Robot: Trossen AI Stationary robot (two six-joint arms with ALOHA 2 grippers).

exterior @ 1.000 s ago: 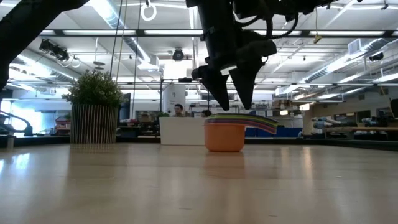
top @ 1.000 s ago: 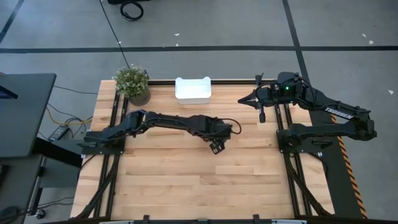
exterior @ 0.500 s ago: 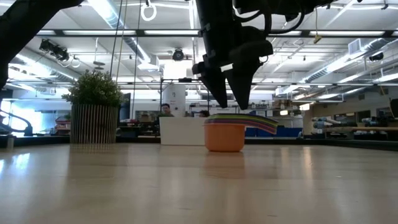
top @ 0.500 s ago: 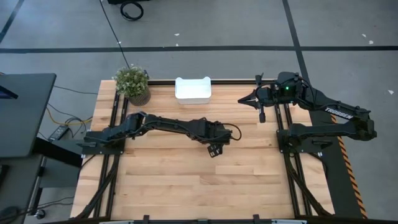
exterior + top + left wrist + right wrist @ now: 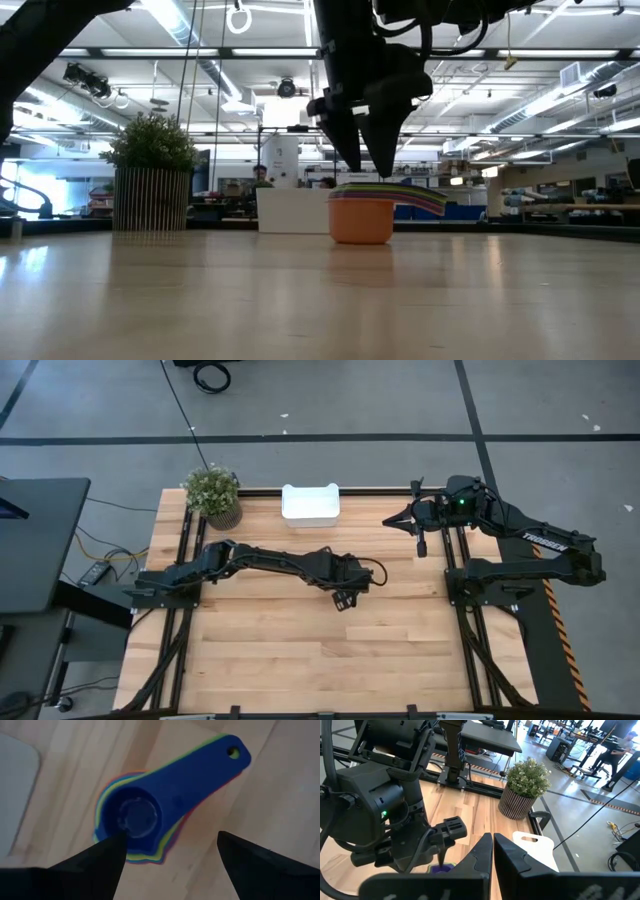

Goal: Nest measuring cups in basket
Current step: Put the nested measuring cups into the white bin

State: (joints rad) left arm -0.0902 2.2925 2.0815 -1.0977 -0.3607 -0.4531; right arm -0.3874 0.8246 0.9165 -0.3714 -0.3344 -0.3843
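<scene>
Lower left pincer (image 5: 365,172) over round-bowled plastic cups (image 5: 375,212)

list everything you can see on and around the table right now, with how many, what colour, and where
measuring cups: one nested stack, blue on top with yellow, green and red edges showing, orange at the bottom, standing on the table near its middle, outside the basket
basket: one, white, at the far edge of the table
potted plant: one, green in a dark ribbed pot, far left corner, beside the basket
table: one, light wood
side desk: one, dark, left of the table
left gripper: one, dark, open, right above the cup stack
right gripper: one, dark, shut, raised at the table's far right edge
</scene>
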